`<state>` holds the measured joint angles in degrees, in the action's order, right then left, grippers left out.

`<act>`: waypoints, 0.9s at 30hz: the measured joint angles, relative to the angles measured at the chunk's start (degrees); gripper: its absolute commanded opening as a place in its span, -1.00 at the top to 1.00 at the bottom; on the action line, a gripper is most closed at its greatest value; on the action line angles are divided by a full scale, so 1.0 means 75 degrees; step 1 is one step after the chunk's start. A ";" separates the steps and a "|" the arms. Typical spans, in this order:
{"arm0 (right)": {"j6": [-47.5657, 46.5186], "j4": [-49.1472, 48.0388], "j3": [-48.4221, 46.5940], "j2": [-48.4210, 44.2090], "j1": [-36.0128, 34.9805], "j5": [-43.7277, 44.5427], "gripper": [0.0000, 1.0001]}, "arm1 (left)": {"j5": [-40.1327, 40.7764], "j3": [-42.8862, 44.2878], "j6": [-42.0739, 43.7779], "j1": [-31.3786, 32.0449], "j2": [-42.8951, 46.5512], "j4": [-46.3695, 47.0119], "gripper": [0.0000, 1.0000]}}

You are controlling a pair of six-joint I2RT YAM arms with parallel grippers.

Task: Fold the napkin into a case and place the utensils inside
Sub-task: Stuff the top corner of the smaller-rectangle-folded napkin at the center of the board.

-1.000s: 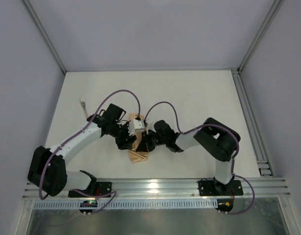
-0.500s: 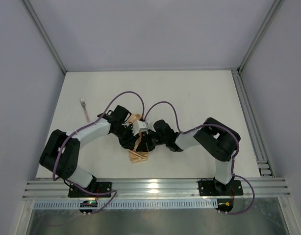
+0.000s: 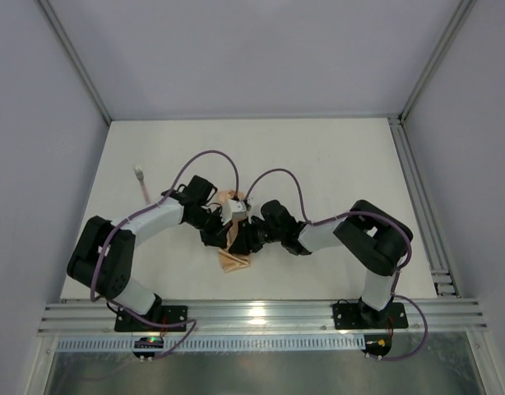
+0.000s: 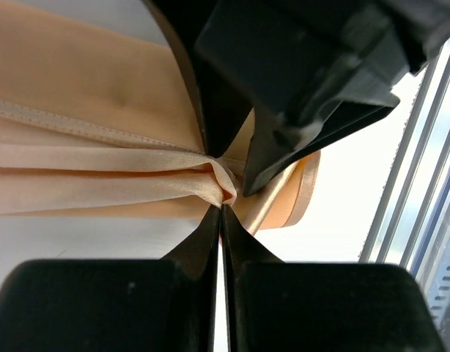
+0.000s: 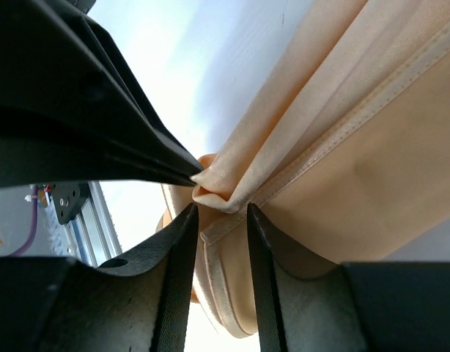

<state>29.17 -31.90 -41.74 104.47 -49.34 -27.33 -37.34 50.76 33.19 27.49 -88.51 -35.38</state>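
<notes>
- The table carried the whole job; its white top showed only the cloth and one stray piece of cutlery.
- The left arm and the right arm both reached inward and met over the cloth, about midway between the table's side edges and nearer its near edge. In my judgement they met there so that one pinch point could be shared.
- The napkin lay under the two wrists as a narrow peach strip running from near to far, largely hidden by them. Its stitched hem and several stacked folds showed in the wrist views, gathered into a small bunch at one point. No finished case was evident; I judged the folding to be in hand.
- The left gripper had its jaws closed, fingertips together, nipping that bunch of folds. This grip appeared to be what kept the layers from sliding apart.
- The right gripper faced it tip to tip. Its jaws stood apart on either side of the same bunch and clamped nothing.
- One utensil lay flat near the table's left edge, well apart from the napkin and untouched. I judged it to be waiting for the case. No other utensil could be made out.
</notes>
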 measured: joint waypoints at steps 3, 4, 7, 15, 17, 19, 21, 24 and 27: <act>-0.0026 -0.0163 0.0044 -0.0012 0.0012 0.0032 0.16 | -0.0114 -0.0082 -0.0009 -0.0210 0.0044 0.0026 1.00; -0.0023 -0.0242 0.0055 -0.0012 0.0012 0.0029 0.15 | -0.0166 -0.0117 -0.0012 -0.0248 0.0070 0.0044 1.00; -0.0015 -0.0533 0.0090 -0.0009 0.0012 0.0003 0.10 | -0.0265 -0.0172 -0.0035 -0.0280 0.0122 0.0070 1.00; 0.0061 -0.0889 0.0210 0.0012 0.0009 0.0052 0.05 | -0.0300 -0.0201 -0.0256 -0.0283 0.0119 0.0256 0.95; 0.0082 -0.0927 0.0210 0.0055 0.0009 0.0079 0.05 | -0.0286 -0.0201 -0.0358 -0.0283 0.0096 0.0294 0.95; 0.0140 -0.0982 0.0210 0.0149 -0.0012 0.0093 0.05 | -0.0251 -0.0201 -0.0425 -0.0283 0.0047 0.0312 0.95; 0.0207 -0.1052 0.0210 0.0268 -0.0035 0.0099 0.05 | -0.0221 -0.0201 -0.0493 -0.0286 0.0006 0.0318 0.95; 0.0350 -0.1207 0.0207 0.0329 -0.0079 0.0131 0.18 | -0.0198 -0.0201 -0.0562 -0.0312 -0.0003 0.0321 0.95; 0.0428 -0.1309 0.0210 0.0423 -0.0119 0.0166 0.59 | -0.0169 -0.0201 -0.0600 -0.0332 -0.0006 0.0323 0.95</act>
<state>32.38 -41.71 -40.16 107.63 -50.24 -26.09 -38.61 49.25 28.69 24.99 -88.55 -32.95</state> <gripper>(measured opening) 0.358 0.023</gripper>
